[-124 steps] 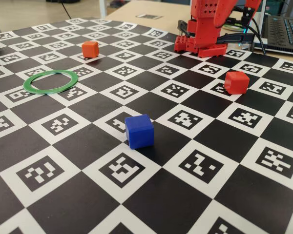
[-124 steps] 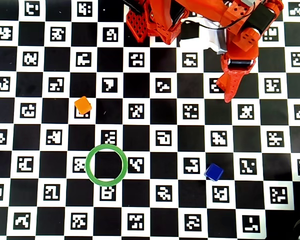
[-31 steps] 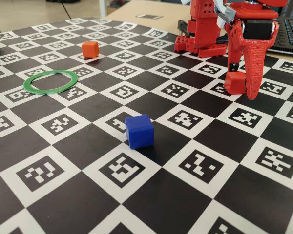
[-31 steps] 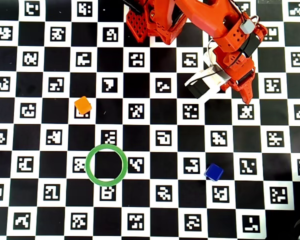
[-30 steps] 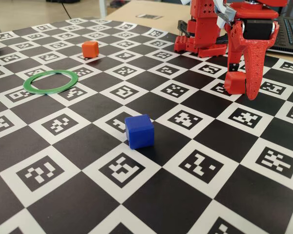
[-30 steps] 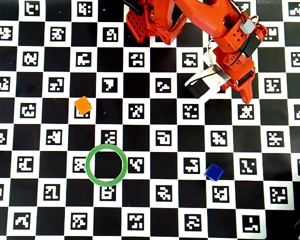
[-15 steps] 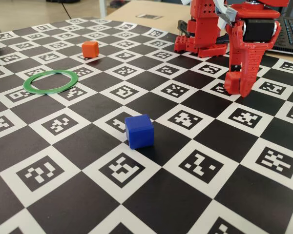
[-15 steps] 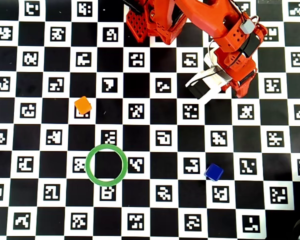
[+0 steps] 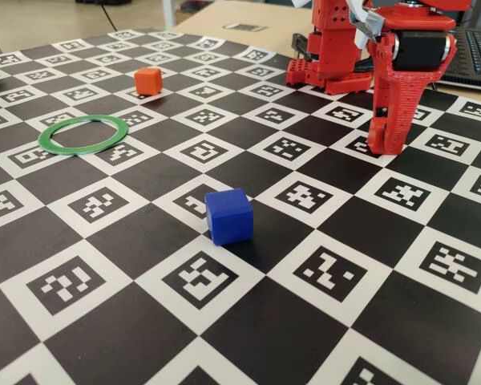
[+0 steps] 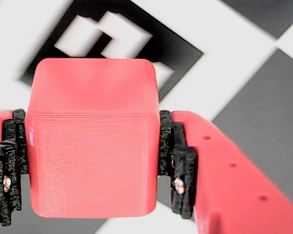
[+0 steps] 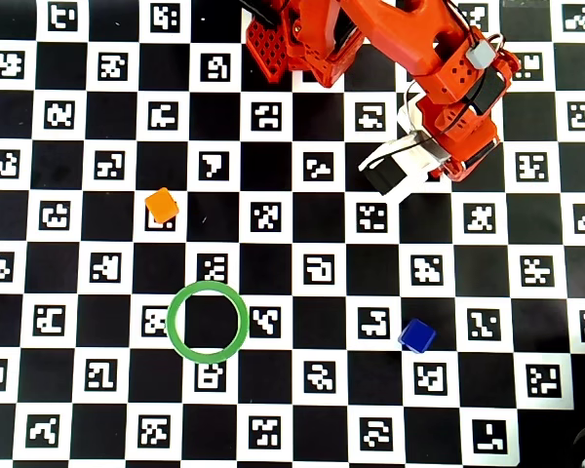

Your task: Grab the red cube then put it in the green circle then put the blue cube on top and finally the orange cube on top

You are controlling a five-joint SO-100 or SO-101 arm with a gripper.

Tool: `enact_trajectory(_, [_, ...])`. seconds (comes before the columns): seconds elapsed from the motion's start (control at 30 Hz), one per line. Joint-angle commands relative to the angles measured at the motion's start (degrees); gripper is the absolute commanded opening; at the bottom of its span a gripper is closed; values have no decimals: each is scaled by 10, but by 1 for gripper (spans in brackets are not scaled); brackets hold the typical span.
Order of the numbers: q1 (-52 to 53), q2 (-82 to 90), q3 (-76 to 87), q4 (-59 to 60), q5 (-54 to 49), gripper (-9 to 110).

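Observation:
My gripper [image 10: 93,168] is shut on the red cube [image 10: 90,146], with a black pad pressed to each of its sides. In the fixed view the gripper [image 9: 385,143] points down at the board's right, and the cube blends into its red fingers. From overhead the arm hides the cube, and the gripper [image 11: 460,168] is plainly visible. The green circle [image 9: 80,151] [image 11: 171,322] lies empty, far to the left. The blue cube [image 9: 228,215] [image 11: 416,335] sits on the board nearer the front. The orange cube [image 9: 147,80] [image 11: 161,205] rests beyond the ring.
Everything lies on a black-and-white checker board printed with markers [image 9: 200,277]. The arm's red base [image 9: 329,56] stands at the back edge, with cables and a laptop [image 9: 469,48] to its right.
The fingers stood open around the red cube a second ago and have closed on it. From overhead one finger has drawn slightly in toward the cube. The other things have not moved.

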Motion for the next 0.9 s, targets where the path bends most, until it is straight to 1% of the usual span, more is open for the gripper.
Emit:
enact_trajectory(0.0, [39, 59, -112, 76, -13, 7])
enact_trajectory(0.17, [116, 78, -207, 178, -16, 8])
enact_trajectory(0.4, [265, 70, -329, 290, -47, 8])
enact_trajectory(0.63, [420, 33, -405, 323, -120, 7])
enact_trajectory(0.8, [508, -40, -482, 341, -241, 6])
enact_trajectory(0.87, [533, -73, -514, 337, -238, 6])
